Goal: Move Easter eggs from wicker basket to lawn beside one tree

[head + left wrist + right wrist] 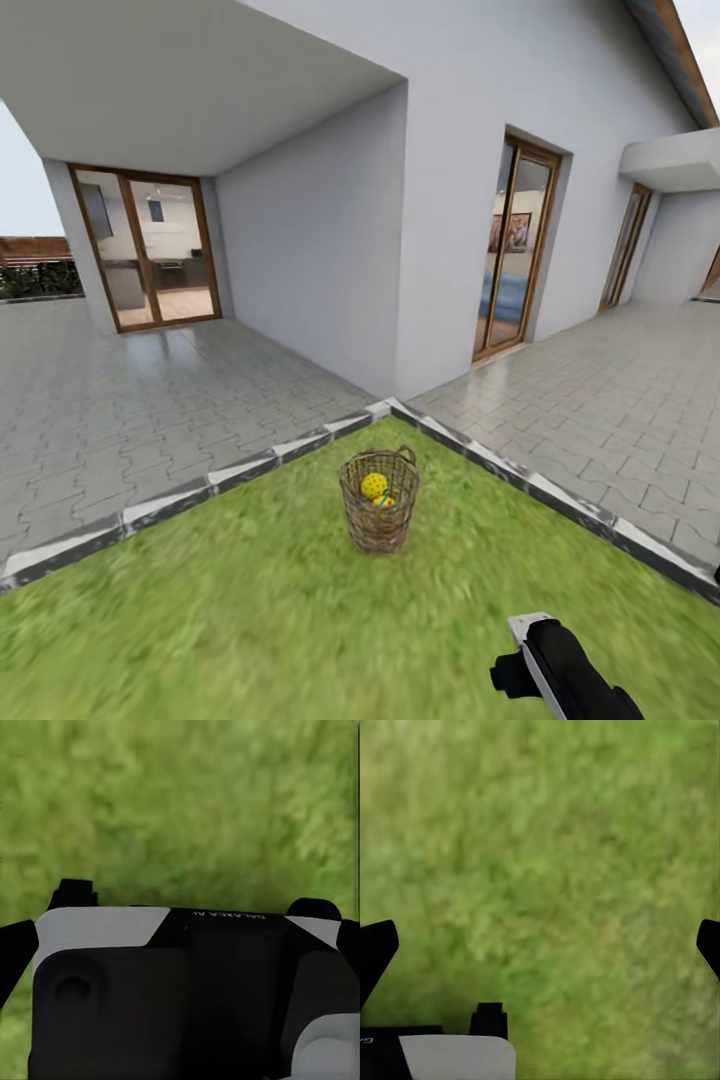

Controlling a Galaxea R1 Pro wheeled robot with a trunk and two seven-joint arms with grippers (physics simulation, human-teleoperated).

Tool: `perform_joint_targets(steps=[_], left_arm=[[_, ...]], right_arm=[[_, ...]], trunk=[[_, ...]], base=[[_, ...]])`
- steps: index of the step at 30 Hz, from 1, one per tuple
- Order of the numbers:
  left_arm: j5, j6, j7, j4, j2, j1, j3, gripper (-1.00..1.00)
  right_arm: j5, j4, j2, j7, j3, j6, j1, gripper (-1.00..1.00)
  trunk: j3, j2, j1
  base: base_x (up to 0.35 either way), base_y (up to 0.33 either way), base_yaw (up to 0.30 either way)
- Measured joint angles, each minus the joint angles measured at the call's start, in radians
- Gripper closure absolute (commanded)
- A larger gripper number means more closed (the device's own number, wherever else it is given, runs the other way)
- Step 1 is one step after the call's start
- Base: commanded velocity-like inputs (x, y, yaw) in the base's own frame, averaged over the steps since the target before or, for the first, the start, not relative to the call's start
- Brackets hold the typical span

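Where the head view begins at its left, a grey paved patio runs back to glazed doors under the white house's overhang, with a strip of brown fence beyond. A pale kerb divides that paving from the lawn, which fills the lower part of the view. Near the kerb's corner, about mid-view, the wicker basket stands upright on the grass. A yellow dotted Easter egg lies inside it, and a second egg peeks out just beside and below the first; a third I cannot make out. Further right, a tall brown-framed door sits in the house wall, with more paving in front. At the lower right, part of the right arm reaches over the grass, well apart from the basket.

In the left wrist view the left tool hangs over blurred grass, dark fingertips at both edges, spread and holding nothing. In the right wrist view the right tool is likewise released, fingertips wide apart above bare grass
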Motion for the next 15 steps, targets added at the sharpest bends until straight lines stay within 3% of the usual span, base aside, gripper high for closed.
perform_joint_targets(steps=[6, 15], left_arm=[[0.000, -0.001, 0.000, 0.000, -0.001, 0.000, 0.000, -1.00], [0.000, 0.000, 0.000, 0.000, -0.003, 0.000, -0.001, -1.00]], right_arm=[[-0.001, 0.000, 0.000, 0.002, 0.000, -0.001, 0.000, -1.00], [0.000, 0.000, 0.000, 0.002, 0.000, 0.000, 0.000, -1.00]], trunk=[[0.000, 0.000, 0.000], [0.000, 0.000, 0.000]], base=[[0.342, 0.000, -0.024], [0.342, 0.000, -0.187]])
